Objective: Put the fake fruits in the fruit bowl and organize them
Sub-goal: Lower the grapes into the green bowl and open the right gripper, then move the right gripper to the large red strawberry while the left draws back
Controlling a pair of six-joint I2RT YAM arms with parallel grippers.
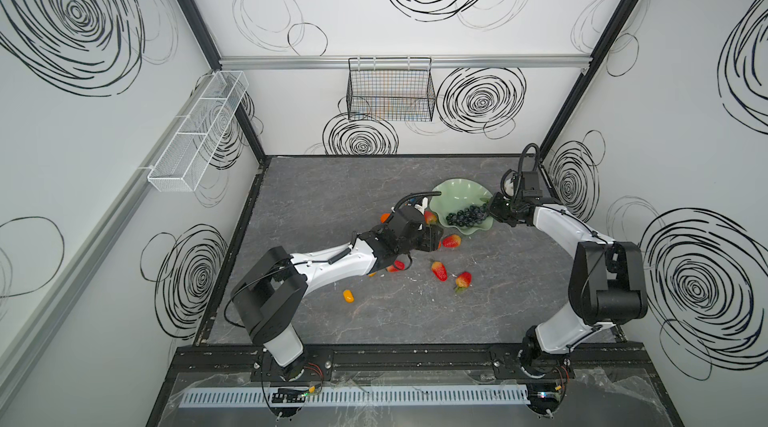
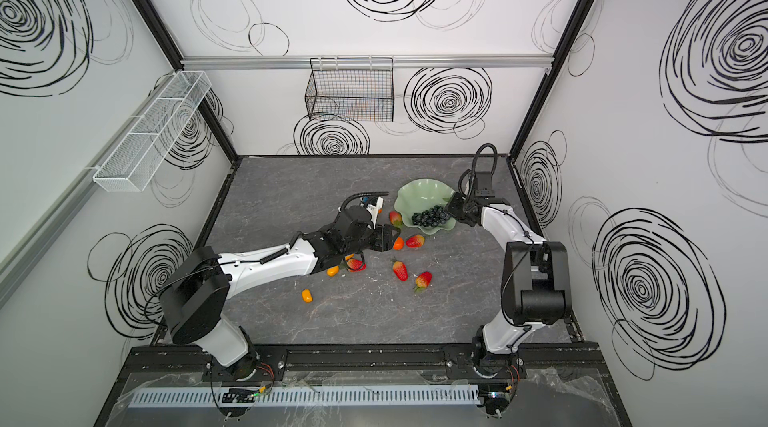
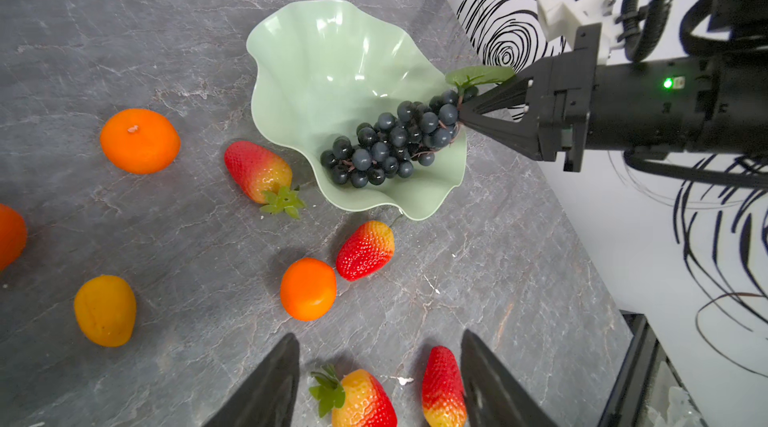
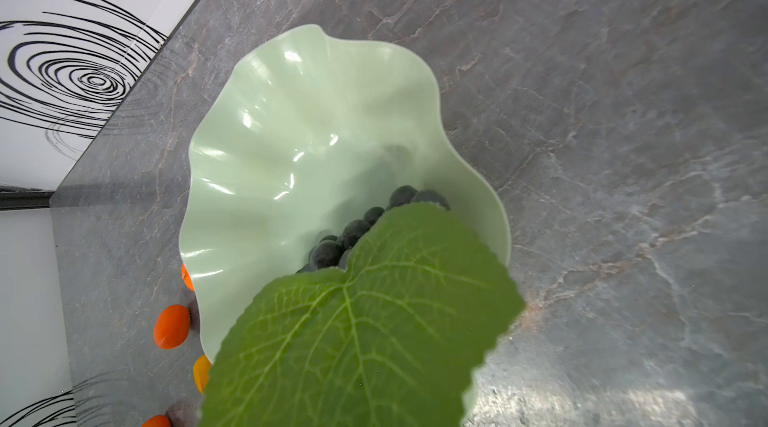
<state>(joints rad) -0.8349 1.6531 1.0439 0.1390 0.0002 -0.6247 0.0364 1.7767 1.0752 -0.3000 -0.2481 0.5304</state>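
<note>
My right claw [image 3: 461, 113] is clamped shut on the stem end of the grape bunch [image 3: 386, 146], right under its green leaf [image 3: 478, 75]. The bunch lies inside the fruit bowl [image 3: 332, 72]. It is draped down the wall on the side nearest that claw, stem end up at the wavy rim and the far berries lower in the bowl. From the right wrist camera the leaf fills the foreground and hides the claw. I only see a few dark berries past it. A small green lamp [image 3: 668, 83] glows on the right claw's body.

My left claw [image 3: 380, 335] stands open with nothing gripped, its fingers [image 3: 274, 383] spread above the grey stone-pattern table [image 3: 124, 30]. In that wrist view two strawberries lie on the table in the gap, a yellow-shouldered strawberry [image 3: 361, 400] and a redder strawberry [image 3: 442, 387]. Neither is pinched.

Ahead of the fingertips sits a small orange oval fruit [image 3: 307, 288], just beside a third strawberry [image 3: 365, 250] that lies just short of the bowl's rim. A fourth strawberry [image 3: 257, 171] lies just beside the rim too. A tangerine [image 3: 140, 141] and a yellow kumquat [image 3: 105, 310] lie further off, well apart from the bowl.
</note>
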